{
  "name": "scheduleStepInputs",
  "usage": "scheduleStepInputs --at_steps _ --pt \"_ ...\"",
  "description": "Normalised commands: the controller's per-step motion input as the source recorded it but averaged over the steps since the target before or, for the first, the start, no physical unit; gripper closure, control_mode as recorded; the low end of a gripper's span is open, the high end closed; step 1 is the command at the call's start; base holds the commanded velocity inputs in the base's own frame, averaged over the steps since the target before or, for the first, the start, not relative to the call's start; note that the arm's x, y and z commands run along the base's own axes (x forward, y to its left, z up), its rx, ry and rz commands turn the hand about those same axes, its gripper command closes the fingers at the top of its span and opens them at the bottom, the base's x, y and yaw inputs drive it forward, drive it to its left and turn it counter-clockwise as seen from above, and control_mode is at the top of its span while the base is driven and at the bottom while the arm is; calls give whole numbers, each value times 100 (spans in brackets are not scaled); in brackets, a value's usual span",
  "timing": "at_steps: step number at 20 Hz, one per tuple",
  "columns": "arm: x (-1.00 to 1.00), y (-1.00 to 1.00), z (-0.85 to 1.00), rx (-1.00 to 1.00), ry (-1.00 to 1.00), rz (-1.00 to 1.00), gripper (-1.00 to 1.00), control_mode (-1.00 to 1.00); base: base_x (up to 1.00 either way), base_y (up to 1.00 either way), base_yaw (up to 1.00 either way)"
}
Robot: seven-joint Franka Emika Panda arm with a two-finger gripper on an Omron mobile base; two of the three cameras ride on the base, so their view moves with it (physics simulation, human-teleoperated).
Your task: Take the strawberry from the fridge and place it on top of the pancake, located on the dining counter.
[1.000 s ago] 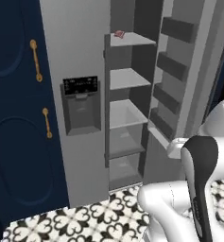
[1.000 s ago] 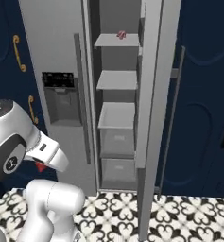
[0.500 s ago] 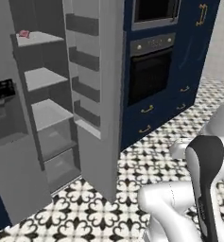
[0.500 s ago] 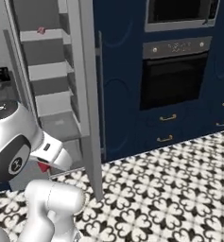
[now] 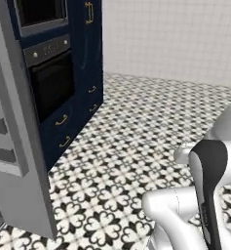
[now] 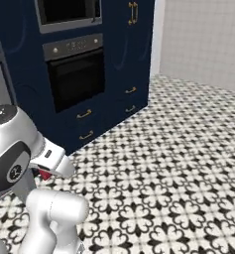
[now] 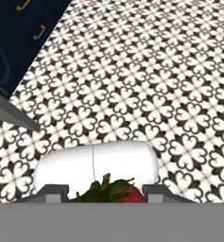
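Observation:
In the hand view, the strawberry (image 7: 125,194), bright red with green leaves, sits between my two dark fingertips (image 7: 54,193). My gripper (image 7: 104,194) is shut on it, held low over the patterned floor above a white arm link. The fridge's open grey door (image 5: 19,146) stands at the left of the left base view, and its lower edge (image 7: 9,113) crosses the hand view's left side. The pancake and the dining counter are out of view.
A navy cabinet wall with a black built-in oven (image 6: 77,82) and gold-handled drawers (image 6: 84,124) runs along the left. Black-and-white patterned floor tiles (image 5: 136,127) stretch right toward a pale tiled wall (image 6: 203,39).
The whole picture has swung right: the camera turned away from the fridge's open shelves, past the oven wall, toward open floor. The arm's pose looks the same.

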Motion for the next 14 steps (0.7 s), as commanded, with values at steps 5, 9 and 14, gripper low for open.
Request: scheduleStepInputs --at_steps 5,9,14 --pt "0 0 0 0 0 0 100 100 66 -78 -56" --pt "0 0 0 0 0 0 100 100 95 -61 -46" --pt "0 0 0 0 0 0 100 100 100 -38 -32"
